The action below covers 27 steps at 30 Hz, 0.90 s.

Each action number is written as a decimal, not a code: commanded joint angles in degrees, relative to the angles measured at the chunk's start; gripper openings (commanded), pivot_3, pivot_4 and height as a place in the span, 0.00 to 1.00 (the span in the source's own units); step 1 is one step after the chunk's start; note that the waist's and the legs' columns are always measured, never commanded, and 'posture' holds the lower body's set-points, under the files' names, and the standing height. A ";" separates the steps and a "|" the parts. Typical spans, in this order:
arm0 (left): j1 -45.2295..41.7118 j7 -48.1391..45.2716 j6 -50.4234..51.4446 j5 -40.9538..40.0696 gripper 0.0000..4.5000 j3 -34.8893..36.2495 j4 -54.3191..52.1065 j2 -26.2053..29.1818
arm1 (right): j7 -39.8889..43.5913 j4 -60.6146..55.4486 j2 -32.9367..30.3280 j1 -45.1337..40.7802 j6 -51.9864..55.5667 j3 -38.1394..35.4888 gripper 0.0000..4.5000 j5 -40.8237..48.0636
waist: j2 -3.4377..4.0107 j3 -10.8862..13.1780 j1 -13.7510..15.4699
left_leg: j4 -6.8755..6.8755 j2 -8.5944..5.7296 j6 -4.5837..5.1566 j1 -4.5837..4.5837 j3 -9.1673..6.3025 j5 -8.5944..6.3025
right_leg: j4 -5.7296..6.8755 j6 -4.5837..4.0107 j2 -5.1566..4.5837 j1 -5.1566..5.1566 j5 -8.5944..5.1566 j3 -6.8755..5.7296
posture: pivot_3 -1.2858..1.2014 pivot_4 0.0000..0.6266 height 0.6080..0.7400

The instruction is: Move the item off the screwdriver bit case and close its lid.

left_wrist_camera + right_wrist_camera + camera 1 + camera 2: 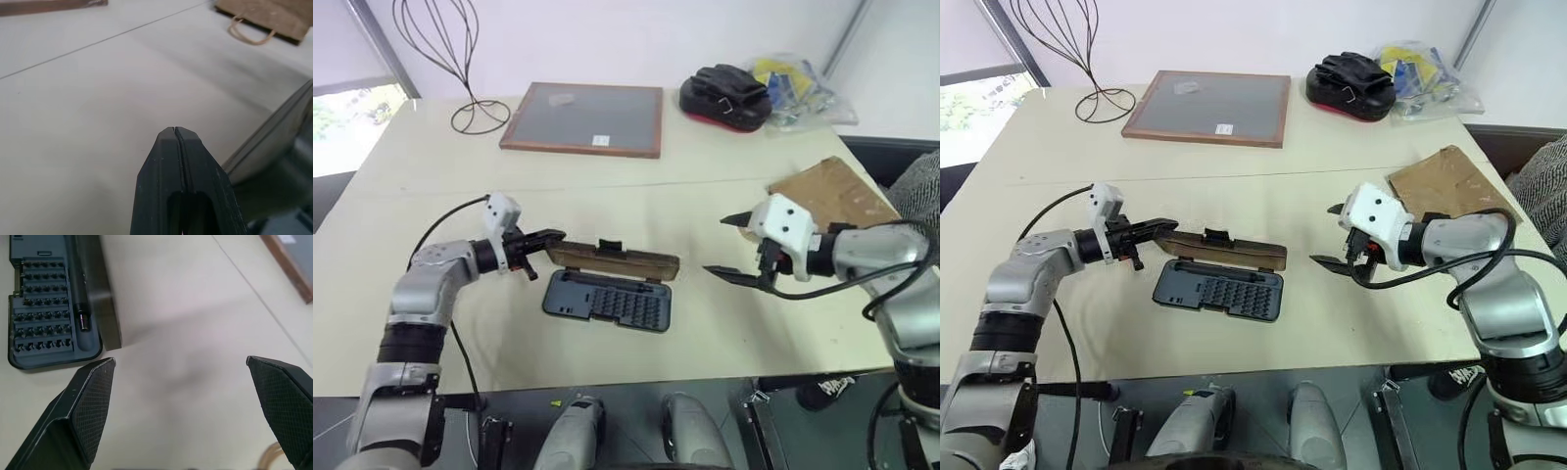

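The screwdriver bit case (pixel 607 300) lies open in the middle of the table, its rows of bits showing in the right wrist view on the grey tray (pixel 44 308). Its smoky-brown lid (pixel 617 259) stands tilted up along the tray's far side. My left gripper (pixel 544 239) is shut, with nothing between its fingers (pixel 176 147), and its tip is at the lid's left end. My right gripper (pixel 717 245) hangs wide open and empty to the right of the case. The brown paper bag (pixel 832 191) lies flat at the right of the table, off the case, its twine handle (pixel 249 35) pointing toward the middle.
A wood-framed grey board (pixel 582 117) lies at the back centre, and a wire stand (pixel 440 59) rises at the back left. At the back right sit a black-and-red pouch (pixel 724 98) and a clear plastic bag (pixel 798 88). The table's front edge runs just below the case.
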 commanded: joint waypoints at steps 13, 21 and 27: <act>21.16 -6.29 12.16 -10.08 0.00 7.44 -24.82 16.39 | -7.15 1.21 3.48 -5.90 6.41 2.15 0.99 7.17 | 0.00 0.06 0.02 | -0.06 0.06 0.02 0.01 0.02 -0.01 | -0.03 -0.11 0.00 -0.01 -0.07 0.01 | 0.52 0.24 0.95; 3.42 -4.09 10.99 -8.21 0.00 3.50 -13.64 13.62 | -9.13 0.82 7.54 -10.69 17.15 1.56 0.81 16.49 | -0.08 0.10 1.03 | -0.01 0.00 0.02 -0.03 -0.01 -0.01 | -0.10 -0.03 -0.01 0.04 -0.02 -0.05 | 0.52 0.24 0.95; -14.55 -12.78 3.27 -0.67 0.00 -7.68 2.96 8.77 | -12.00 -4.15 13.64 -11.61 33.06 2.16 0.10 28.73 | -0.09 0.10 0.89 | -0.01 0.00 0.03 -0.05 -0.02 -0.02 | -0.07 -0.01 0.04 0.02 0.00 -0.09 | 0.52 0.24 0.95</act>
